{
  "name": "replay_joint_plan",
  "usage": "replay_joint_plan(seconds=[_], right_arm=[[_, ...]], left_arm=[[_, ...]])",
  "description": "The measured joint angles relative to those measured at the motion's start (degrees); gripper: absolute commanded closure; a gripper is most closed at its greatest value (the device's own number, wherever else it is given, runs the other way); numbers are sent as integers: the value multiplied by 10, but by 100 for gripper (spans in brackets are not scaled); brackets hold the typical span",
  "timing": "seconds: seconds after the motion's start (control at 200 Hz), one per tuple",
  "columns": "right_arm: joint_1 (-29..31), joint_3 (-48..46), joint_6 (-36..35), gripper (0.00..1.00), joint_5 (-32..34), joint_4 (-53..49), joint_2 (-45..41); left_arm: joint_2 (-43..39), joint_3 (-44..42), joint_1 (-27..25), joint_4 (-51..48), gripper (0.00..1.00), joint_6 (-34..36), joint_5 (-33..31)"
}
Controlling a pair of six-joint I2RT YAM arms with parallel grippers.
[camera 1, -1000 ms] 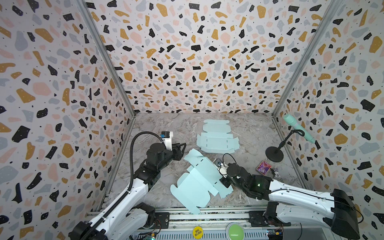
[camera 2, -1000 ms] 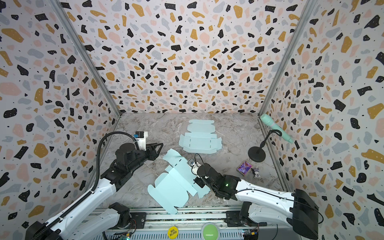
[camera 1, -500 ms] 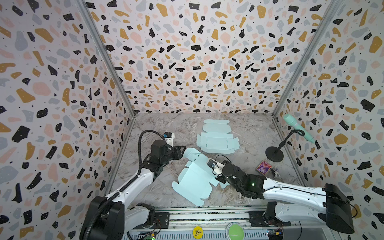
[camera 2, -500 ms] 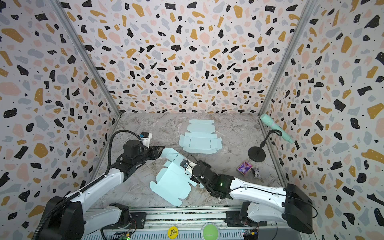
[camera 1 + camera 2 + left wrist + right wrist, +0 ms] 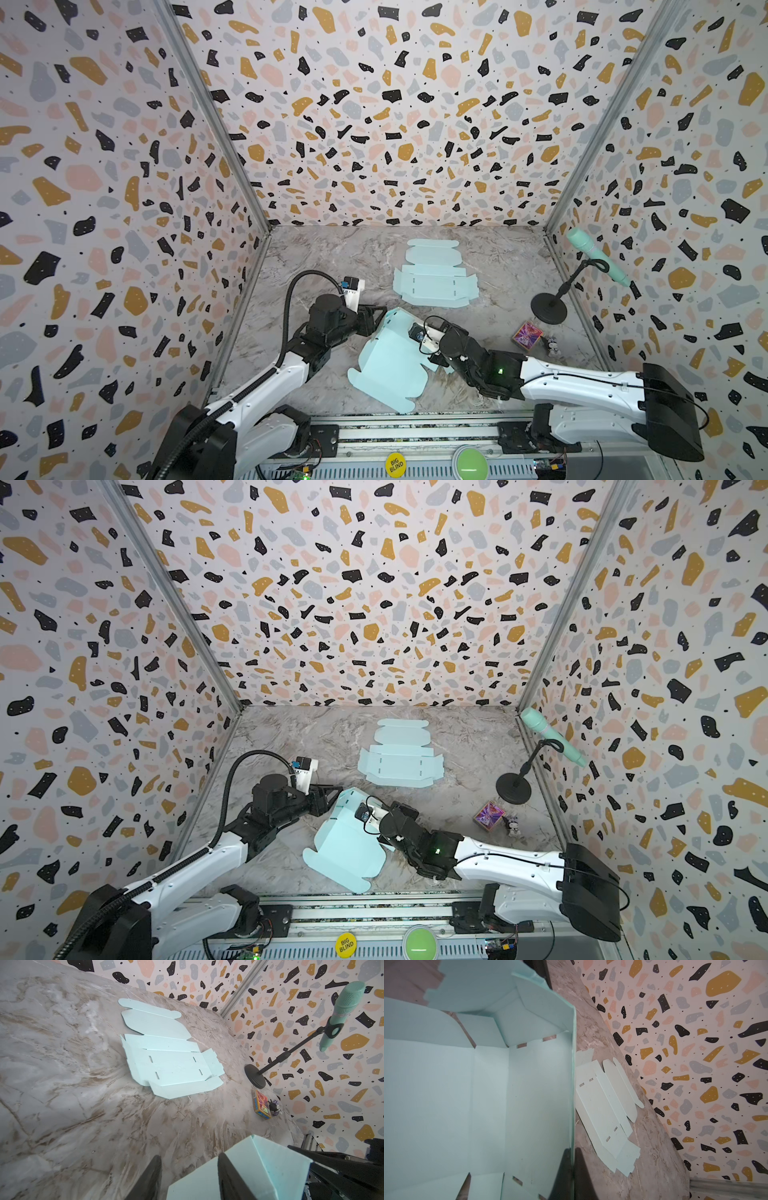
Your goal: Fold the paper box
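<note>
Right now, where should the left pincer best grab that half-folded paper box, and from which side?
Probably the raised wall of the paper box, at its end nearest the left pincer, approached from the left. It stands up as a thin edge that open jaws can straddle; the rest is partly folded and held up off the table. The right pincer pinches that wall's other end.

terrazzo-print walls [image 5: 395, 104] on three sides, pink, mustard, grey and black blobs all over, bare aluminium posts [image 5: 217, 120] up the two back corners, grey-brown marble-look floor [image 5: 332, 257], metal rail [image 5: 415, 433] along the front edge with a green button [image 5: 469, 463] and yellow sticker [image 5: 395, 464], soft even light
</note>
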Motion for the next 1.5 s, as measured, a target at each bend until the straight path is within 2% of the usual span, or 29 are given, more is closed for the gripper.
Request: replay_joint_plan(seconds=[0.541, 1.217, 1.497], right_arm=[[27, -5, -36, 100, 54, 2, -1], [31, -46, -76, 100, 37, 44, -23], [50, -58, -97, 100, 49, 68, -21]], left_arm=[[-37, -20, -73, -4, 54, -12, -74], [-70, -47, -101, -11, 50, 3, -98], [-129, -82, -111, -31, 50, -1, -117]])
